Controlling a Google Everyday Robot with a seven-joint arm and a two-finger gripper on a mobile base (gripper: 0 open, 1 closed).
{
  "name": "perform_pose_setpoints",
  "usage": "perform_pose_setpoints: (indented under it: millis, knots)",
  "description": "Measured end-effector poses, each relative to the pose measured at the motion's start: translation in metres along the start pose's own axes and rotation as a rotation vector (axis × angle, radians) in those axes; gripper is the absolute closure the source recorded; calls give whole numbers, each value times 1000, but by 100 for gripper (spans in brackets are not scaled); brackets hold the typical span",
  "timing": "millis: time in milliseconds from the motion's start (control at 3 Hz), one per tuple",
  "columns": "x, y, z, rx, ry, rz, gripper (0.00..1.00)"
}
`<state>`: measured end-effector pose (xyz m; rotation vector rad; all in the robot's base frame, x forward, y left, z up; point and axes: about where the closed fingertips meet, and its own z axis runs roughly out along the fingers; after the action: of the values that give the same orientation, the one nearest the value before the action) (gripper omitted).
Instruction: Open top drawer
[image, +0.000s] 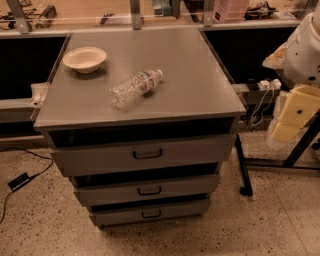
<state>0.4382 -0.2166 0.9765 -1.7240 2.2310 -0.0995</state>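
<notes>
Flanking grey cabinet top (186, 62), gripper (293, 114) at right.

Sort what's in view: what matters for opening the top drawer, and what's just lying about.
Job: top drawer, its handle, gripper at the right edge, beside the cabinet.
Lying about: bowl, water bottle, middle drawer, bottom drawer.

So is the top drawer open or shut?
Looks shut: a dark gap shows above the top drawer front, as above the others. The hand is at the right edge, away from the handle.

Atop the cabinet (200, 85) a bowl (84, 58) lies behind-left of a bottle (135, 88); the gripper (295, 112) is off its right side.
</notes>
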Motion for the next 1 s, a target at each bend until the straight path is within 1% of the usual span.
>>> perform_pose_setpoints:
  millis: [333,667,1000]
  knots:
    - [0,0,5,-6,1,1,0]
    - [-1,0,35,-37,11,-3,0]
    - [9,11,106,-58,28,-60,0]
